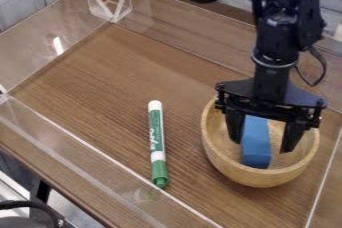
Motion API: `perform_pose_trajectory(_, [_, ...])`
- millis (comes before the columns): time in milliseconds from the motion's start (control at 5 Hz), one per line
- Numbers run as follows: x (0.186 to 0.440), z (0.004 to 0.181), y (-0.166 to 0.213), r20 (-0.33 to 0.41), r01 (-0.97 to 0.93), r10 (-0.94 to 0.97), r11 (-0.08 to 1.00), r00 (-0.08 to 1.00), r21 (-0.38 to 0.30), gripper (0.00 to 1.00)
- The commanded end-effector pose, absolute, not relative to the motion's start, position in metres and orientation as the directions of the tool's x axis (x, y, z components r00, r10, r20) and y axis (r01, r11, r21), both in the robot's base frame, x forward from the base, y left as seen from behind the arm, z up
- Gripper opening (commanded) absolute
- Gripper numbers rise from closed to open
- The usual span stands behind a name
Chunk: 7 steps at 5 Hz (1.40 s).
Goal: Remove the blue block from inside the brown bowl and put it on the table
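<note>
The brown bowl (219,154) sits on the table (107,82) at the lower right. Inside it stands the blue block (255,142), leaning on end. My black gripper (265,134) points straight down into the bowl, open wide, with one finger on each side of the block. The fingers (231,127) straddle the block without visibly pressing on it. The block's lower end rests on the bowl's floor.
A green-and-white marker pen (156,143) lies on the table just left of the bowl. Low clear acrylic walls (74,167) run round the table's edges. A folded clear piece (110,7) stands at the far corner.
</note>
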<state>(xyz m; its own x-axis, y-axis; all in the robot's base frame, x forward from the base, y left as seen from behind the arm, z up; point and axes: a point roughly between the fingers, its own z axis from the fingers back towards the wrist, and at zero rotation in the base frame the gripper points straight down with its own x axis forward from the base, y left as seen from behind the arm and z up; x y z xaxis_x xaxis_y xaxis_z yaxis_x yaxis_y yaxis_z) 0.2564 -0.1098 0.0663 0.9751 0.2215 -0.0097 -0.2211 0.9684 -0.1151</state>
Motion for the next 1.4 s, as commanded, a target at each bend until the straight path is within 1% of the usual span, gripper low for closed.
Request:
perform_pose_trajectory(0, [0.262,0.068,-0.112,0.026,-0.218,0.224,0.965,0.974,-0.143,1.00])
perform_pose_trajectory(200, [0.262,0.061,-0.112,0.029,-0.221,0.227,0.964,0.973,-0.149,1.00])
perform_pose_trajectory(400, [0.262,0.055,-0.112,0.035,-0.222,0.229,0.963,0.973,-0.155,0.00])
perform_pose_trajectory(600, [0.262,0.057,-0.111,0.036,-0.216,0.223,0.965,0.974,-0.150,0.00])
perform_pose_trajectory(1200, [0.260,0.070,-0.108,0.031,-0.191,0.196,0.974,0.980,-0.123,0.00])
